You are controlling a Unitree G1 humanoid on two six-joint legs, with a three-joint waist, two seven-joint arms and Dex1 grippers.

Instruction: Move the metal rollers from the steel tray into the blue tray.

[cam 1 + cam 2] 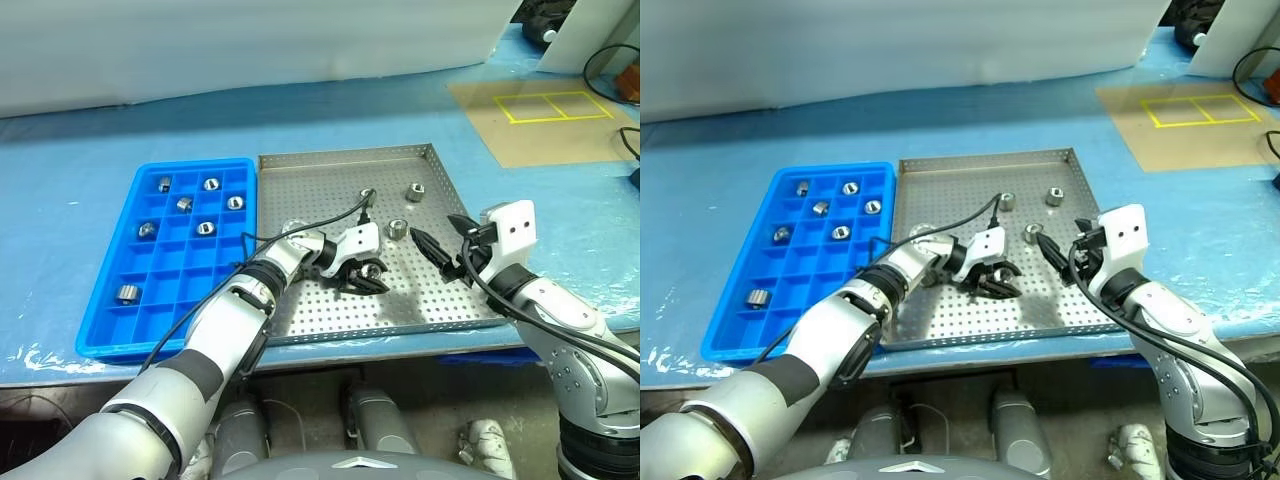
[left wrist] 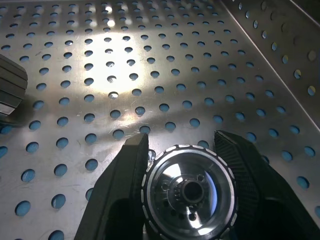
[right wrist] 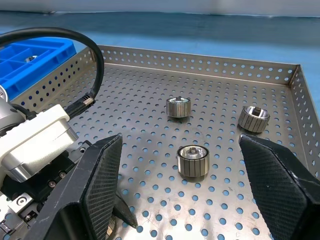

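In the steel tray [image 1: 340,156] my left gripper [image 1: 365,280] is down on the perforated floor, shut on a metal roller [image 2: 189,192]. Both black fingers [image 2: 125,185] press its ribbed sides. Three more rollers lie loose further back in the tray [image 1: 367,197], [image 1: 414,191], [image 1: 397,228], and another [image 1: 293,228] peeks out behind my left forearm. My right gripper [image 1: 437,231] hovers open over the tray's right side, holding nothing. The blue tray [image 1: 195,163] lies against the steel tray's left rim. Several rollers sit in its compartments, such as one [image 1: 211,184].
Both trays rest on a blue-covered table whose front edge runs just below them. A brown sheet with a yellow taped rectangle [image 1: 550,105] lies at the back right, with black cables [image 1: 620,70] beyond it. A white board stands along the back.
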